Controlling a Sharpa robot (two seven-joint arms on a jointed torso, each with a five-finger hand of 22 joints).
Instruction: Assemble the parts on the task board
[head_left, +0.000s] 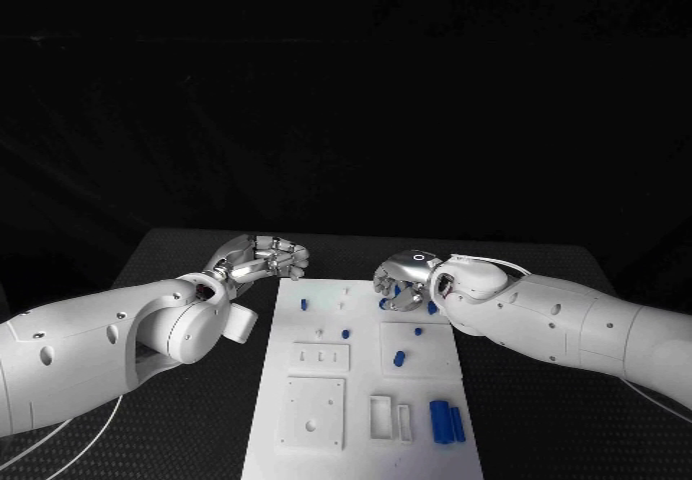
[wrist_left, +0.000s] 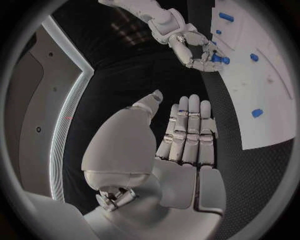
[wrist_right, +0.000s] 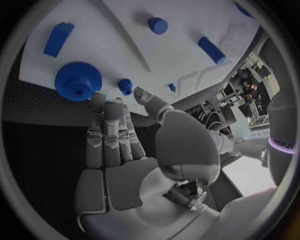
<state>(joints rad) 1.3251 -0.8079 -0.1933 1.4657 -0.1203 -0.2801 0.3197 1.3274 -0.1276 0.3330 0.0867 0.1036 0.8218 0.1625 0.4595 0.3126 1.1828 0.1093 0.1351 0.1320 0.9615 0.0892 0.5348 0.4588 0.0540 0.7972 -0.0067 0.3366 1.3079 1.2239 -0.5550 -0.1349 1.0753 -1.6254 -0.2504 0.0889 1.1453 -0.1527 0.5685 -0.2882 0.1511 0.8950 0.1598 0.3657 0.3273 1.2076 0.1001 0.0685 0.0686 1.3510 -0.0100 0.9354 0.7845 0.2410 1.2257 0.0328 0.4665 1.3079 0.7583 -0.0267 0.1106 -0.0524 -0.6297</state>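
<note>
The white task board (head_left: 361, 300) lies in the middle of the black table. My right hand (head_left: 408, 280) hovers over its far right corner, fingers curled, holding nothing; in the right wrist view its fingertips (wrist_right: 100, 102) end just short of a large blue gear (wrist_right: 78, 81), and a small blue gear (wrist_right: 126, 86) lies by the thumb. My left hand (head_left: 267, 258) stays off the board's far left corner, its fingers (wrist_left: 187, 125) partly curled and empty. Blue pegs (head_left: 304, 301) (head_left: 398, 357) stand mid-board, and two blue bars (head_left: 447, 421) lie at the near right.
Recessed sockets (head_left: 315, 412) and a slotted frame (head_left: 389, 418) mark the board's near half. Bare black table (head_left: 188, 420) flanks the board on both sides. A white cable (head_left: 58, 430) trails by my left arm.
</note>
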